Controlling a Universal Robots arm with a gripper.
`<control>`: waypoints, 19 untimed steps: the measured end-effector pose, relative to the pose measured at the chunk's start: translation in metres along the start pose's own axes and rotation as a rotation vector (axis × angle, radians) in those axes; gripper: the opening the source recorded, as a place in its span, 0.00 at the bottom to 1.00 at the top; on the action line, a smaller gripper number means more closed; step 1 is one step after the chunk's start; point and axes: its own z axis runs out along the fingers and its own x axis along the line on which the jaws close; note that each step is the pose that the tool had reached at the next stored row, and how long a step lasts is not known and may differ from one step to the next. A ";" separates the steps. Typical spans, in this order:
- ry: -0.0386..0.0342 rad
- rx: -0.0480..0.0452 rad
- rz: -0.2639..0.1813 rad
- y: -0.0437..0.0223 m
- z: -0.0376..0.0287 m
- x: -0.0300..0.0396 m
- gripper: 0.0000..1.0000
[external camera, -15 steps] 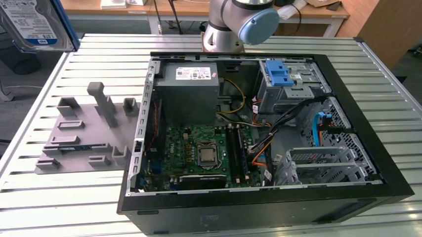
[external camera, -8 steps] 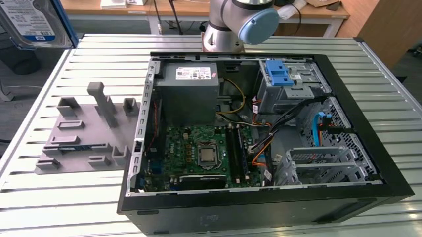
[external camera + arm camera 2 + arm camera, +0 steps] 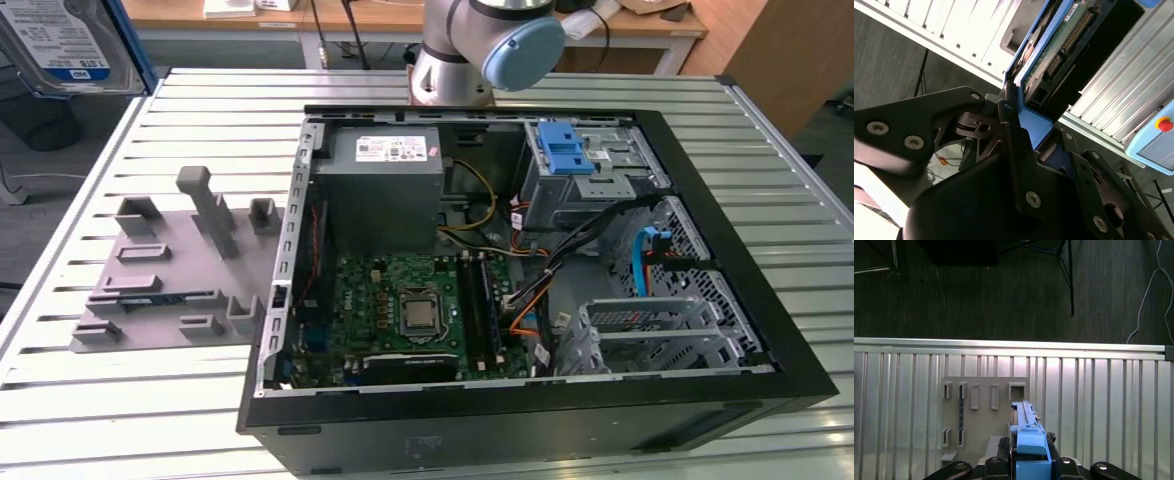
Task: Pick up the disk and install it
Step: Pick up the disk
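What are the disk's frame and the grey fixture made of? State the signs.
Frame of the disk, clamped in the tool: likely plastic, smooth bright blue, moulded edges. The grey fixture: probably plastic, possibly printed; matte uniform grey, blocky slots.

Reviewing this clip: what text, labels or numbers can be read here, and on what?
Nothing reads clearly.
White-and-blue label on the disk: print too blurred to read.
White sticker on the power supply: print too small to read.
Motherboard: markings too small to read.
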 end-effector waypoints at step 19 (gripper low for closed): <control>0.0000 -0.0001 0.000 -0.0064 -0.0002 0.0001 0.36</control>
